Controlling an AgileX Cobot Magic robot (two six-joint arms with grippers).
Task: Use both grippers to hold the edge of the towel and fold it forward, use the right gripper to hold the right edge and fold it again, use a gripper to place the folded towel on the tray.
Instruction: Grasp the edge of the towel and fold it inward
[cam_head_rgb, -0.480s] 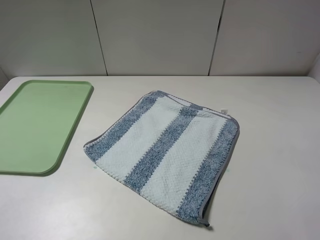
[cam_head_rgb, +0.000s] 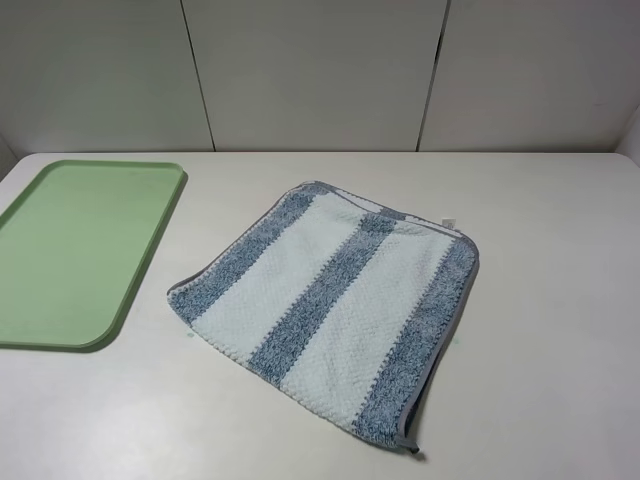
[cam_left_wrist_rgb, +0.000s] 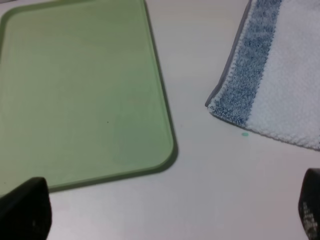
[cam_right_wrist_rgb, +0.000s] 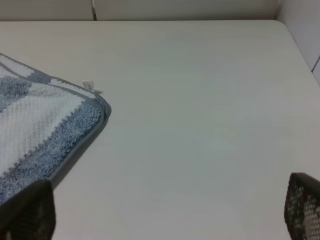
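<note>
Nothing has moved — towel (cam_head_rgb: 325, 305) lies flat beside tray (cam_head_rgb: 80, 250); left gripper (cam_left_wrist_rgb: 167, 215), right gripper (cam_right_wrist_rgb: 165, 210) gape wide, empty.

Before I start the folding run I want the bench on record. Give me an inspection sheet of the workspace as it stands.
Surface: white table, dry and bare around the cloth.
Job's things: striped towel spread flat and askew, not yet folded, white tag at its far right corner; green tray to its left, apart from it, nothing in it.
Clutter: one tiny green speck on the table by the towel's near left corner.
Grippers: left gripper open, above the table between tray and towel; right gripper open, high above the table, well short of the tagged corner; both hold nothing.
Cables: nothing seen.
Surroundings: pale wall panels behind the table.
</note>
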